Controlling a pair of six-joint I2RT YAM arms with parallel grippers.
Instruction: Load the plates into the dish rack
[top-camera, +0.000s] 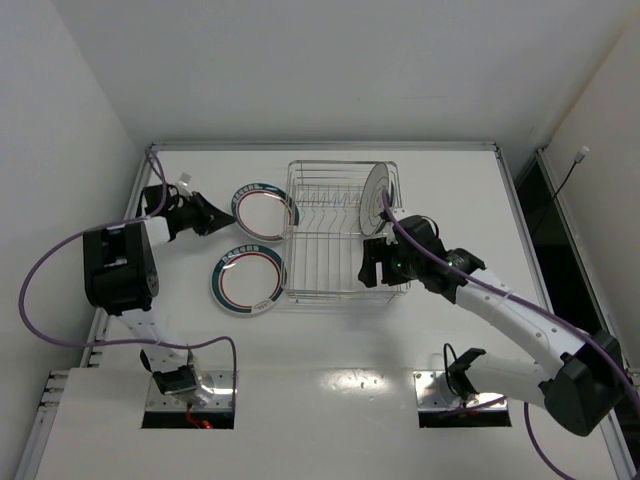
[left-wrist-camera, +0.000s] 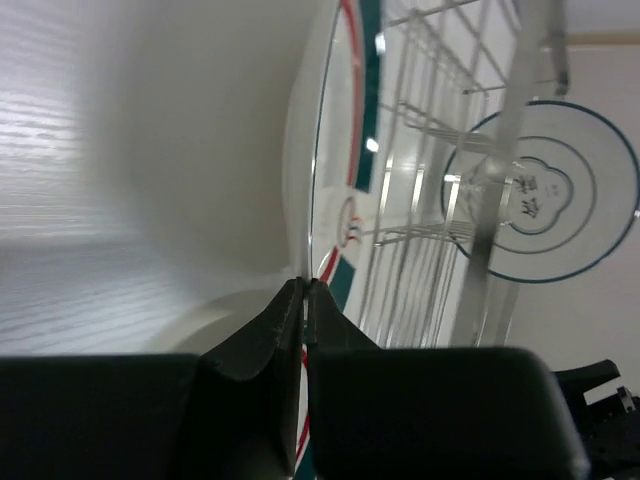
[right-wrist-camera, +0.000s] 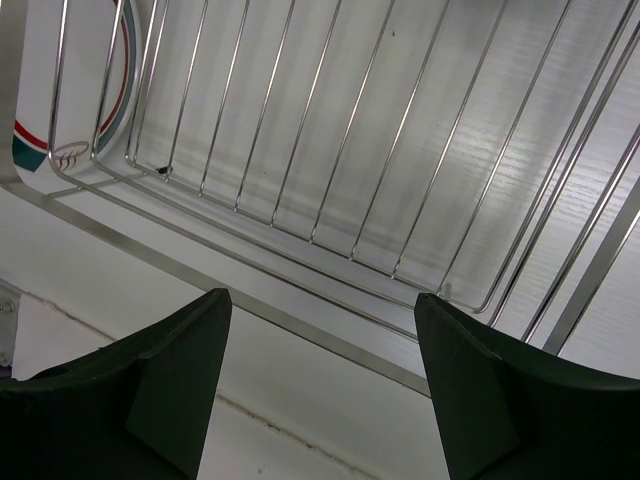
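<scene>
Left gripper (left-wrist-camera: 304, 295) is shut above the left rim of the far plate (top-camera: 262, 210), near the counter's far-left corner. It still needs an edge grip, probably to tip the plate upright for the tines. That plate's right edge sits against the rack (top-camera: 330, 294) wall, so the plate has to clear the wall first. Near plate (top-camera: 248, 280) lies flat by the rack's near-left corner, nothing on it. Rack is mid-counter with most slots free. White plate (top-camera: 376, 195) stands upright at its far-right end. Right gripper (right-wrist-camera: 320, 310) hangs wide open and empty over the rack's near-right rim, and could crowd the loading path.
</scene>
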